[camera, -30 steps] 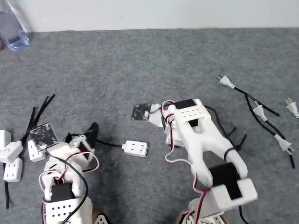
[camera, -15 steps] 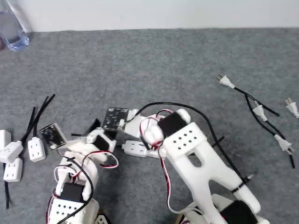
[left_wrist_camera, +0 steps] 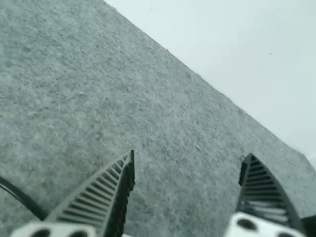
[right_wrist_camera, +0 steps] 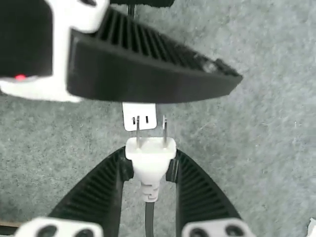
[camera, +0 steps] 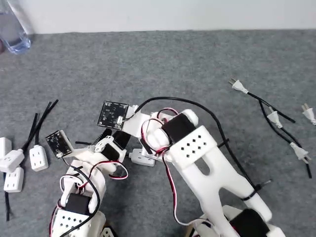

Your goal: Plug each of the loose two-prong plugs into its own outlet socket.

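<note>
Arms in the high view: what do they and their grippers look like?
The left arm and right arm are white plastic with black motor blocks and loose red, white and black wires. The left gripper and right gripper are black and ribbed, on white bases.

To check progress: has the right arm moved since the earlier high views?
Yes. The right arm, holding a plug, swung left, away from the loose plugs at the right, toward the outlet socket.

The grey felt table [camera: 173,59] bears loose plugs [camera: 239,87] to one side, white outlet sockets [camera: 37,158] and a clear bottle [camera: 12,29].
</note>
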Controlling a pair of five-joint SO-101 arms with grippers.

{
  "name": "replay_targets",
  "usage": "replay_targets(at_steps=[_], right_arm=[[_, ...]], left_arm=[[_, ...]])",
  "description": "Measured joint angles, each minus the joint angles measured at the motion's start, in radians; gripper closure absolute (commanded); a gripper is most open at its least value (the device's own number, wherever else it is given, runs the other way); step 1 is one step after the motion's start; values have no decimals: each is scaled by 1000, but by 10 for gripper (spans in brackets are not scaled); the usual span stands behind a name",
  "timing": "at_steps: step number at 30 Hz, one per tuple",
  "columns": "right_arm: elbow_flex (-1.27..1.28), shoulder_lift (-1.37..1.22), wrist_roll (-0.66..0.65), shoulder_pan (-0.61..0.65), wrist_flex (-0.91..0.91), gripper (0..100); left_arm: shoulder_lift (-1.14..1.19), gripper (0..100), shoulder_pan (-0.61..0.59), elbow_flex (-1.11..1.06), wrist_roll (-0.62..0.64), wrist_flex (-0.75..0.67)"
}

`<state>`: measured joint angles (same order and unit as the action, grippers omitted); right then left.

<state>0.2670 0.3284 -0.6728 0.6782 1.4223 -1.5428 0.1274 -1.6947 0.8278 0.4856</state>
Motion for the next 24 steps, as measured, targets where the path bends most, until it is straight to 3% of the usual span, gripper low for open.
replay_targets(at_steps=[12,24], right_arm=[[-32,-164,3,0,-138,991],[-219,-164,6,2,-48,991]], left_arm=[[0,673,0,0,0,0],[-11,673,5,2,5,0]])
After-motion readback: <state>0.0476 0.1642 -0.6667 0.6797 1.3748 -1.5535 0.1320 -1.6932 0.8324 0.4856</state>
